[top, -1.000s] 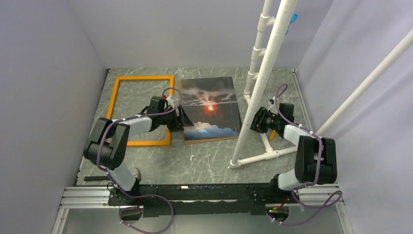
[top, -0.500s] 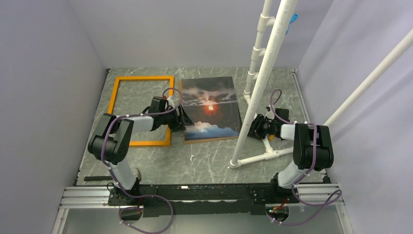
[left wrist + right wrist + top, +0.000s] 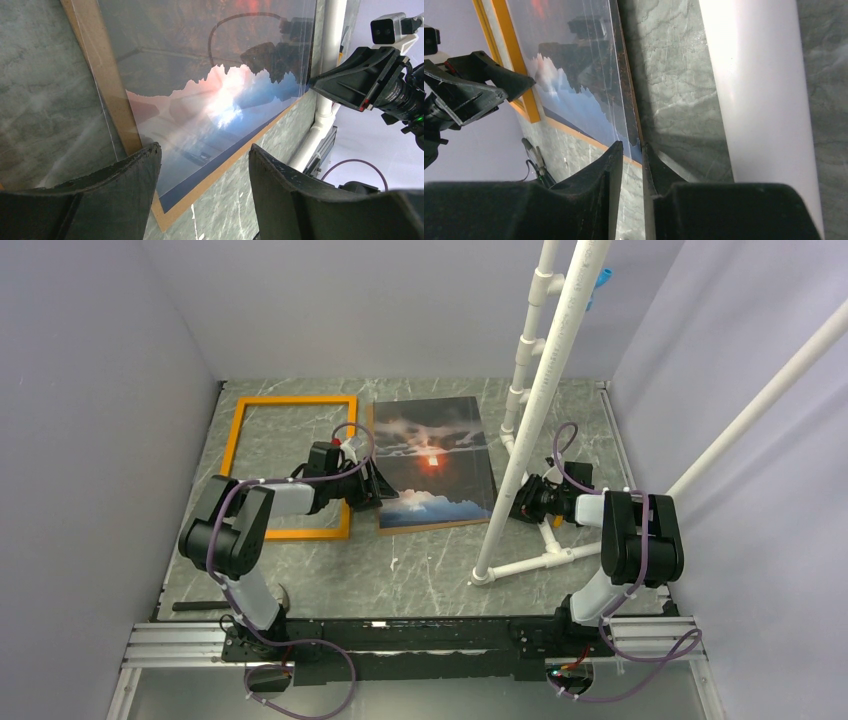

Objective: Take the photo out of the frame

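The photo [image 3: 432, 462], a dark print with a red sun, lies flat on a brown board with a clear sheet over it, right of the empty orange frame [image 3: 290, 465]. My left gripper [image 3: 376, 490] is open at the photo's near left corner, its jaws wide apart over that corner [image 3: 205, 170]. My right gripper [image 3: 516, 505] is at the photo's near right corner, behind the white pipe. In the right wrist view its jaws [image 3: 631, 150] stand almost together, with the corner of the photo [image 3: 569, 60] and board between the tips.
A white PVC pipe stand [image 3: 530, 410] rises beside the photo's right edge, and its base tubes [image 3: 540, 558] lie on the table near my right arm. A dark rod [image 3: 195, 606] lies at the near left. Walls close in on the left, back and right.
My right arm folded and swung its gripper down to the photo's near right corner, then stayed there. My left gripper has barely moved. The photo and frame lie as before.
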Available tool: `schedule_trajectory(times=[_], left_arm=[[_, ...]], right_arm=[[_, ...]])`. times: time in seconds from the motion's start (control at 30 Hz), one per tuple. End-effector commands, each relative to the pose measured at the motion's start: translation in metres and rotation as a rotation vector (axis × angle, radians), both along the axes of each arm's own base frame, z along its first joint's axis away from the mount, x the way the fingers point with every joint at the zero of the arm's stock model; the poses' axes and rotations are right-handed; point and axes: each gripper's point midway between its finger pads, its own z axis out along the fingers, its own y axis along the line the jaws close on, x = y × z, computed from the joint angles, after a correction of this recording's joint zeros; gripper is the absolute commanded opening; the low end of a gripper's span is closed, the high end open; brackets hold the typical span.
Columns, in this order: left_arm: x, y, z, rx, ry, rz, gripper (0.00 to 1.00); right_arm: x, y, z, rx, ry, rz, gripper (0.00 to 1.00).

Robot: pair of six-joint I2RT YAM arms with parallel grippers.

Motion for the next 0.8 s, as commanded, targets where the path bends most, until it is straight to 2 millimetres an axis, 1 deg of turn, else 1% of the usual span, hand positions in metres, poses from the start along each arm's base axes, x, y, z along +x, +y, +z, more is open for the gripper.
schedule_trajectory(times=[0.0,0.1,0.3,0.43,0.63,0.77], left_arm=[[-0.019,0.024,-0.039,0.128,0.098,0.052,0.71],[-0.02,0.027,-0.039,0.135,0.096,0.061,0.71],[-0.023,0.034,-0.039,0.146,0.093,0.078,0.7],[-0.024,0.033,-0.041,0.137,0.098,0.073,0.71],[-0.028,0.033,-0.047,0.135,0.109,0.072,0.7],[-0.032,0.032,-0.048,0.118,0.112,0.075,0.7]], right_arm=[[0.009,0.005,0.017,0.027,-0.078,0.02,0.19],[0.009,0.005,0.019,0.033,-0.086,0.017,0.16],[0.01,0.006,0.021,0.037,-0.087,0.018,0.17],[0.011,0.006,0.019,0.043,-0.082,0.021,0.17],[0.008,0.013,0.015,0.108,-0.065,0.03,0.17],[0.009,0.02,0.019,0.183,-0.067,0.04,0.17]])
